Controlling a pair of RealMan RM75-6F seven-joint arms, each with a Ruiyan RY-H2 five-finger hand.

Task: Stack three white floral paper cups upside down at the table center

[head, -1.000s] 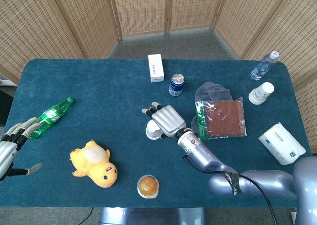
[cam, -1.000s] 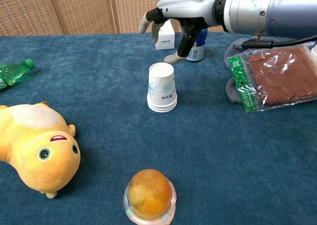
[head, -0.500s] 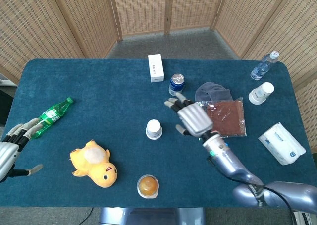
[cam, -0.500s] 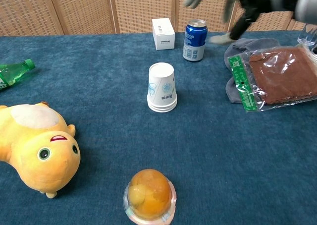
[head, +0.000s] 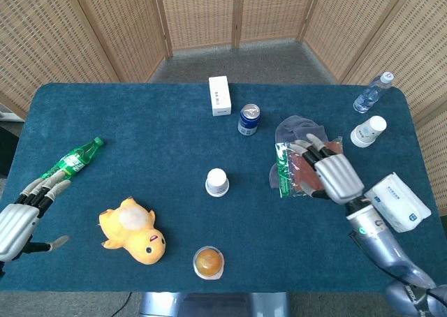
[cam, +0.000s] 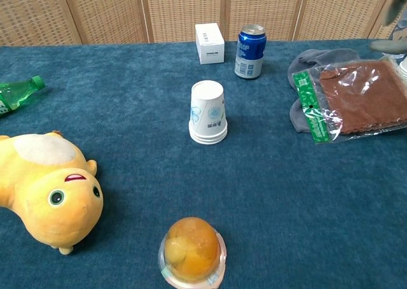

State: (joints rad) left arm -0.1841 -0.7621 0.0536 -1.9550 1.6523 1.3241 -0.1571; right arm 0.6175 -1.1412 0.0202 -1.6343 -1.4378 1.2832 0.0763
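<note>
Blue table (head: 140, 121): inverted cups (cam: 208, 111) stand stacked mid-frame; my right hand (head: 330, 176) and left hand (head: 24, 212) hang spread, empty; stacking looks done.

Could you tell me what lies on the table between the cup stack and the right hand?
Bare blue cloth, some grey fabric and the brown packet's green strip separate the cup stack from the right hand, as the head view shows.

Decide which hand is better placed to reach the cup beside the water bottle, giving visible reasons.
Right. The right hand hangs open above the brown packet, on the same side of the table as the cup. The left hand is at the far left edge, past the green bottle and the centre stack.
</note>
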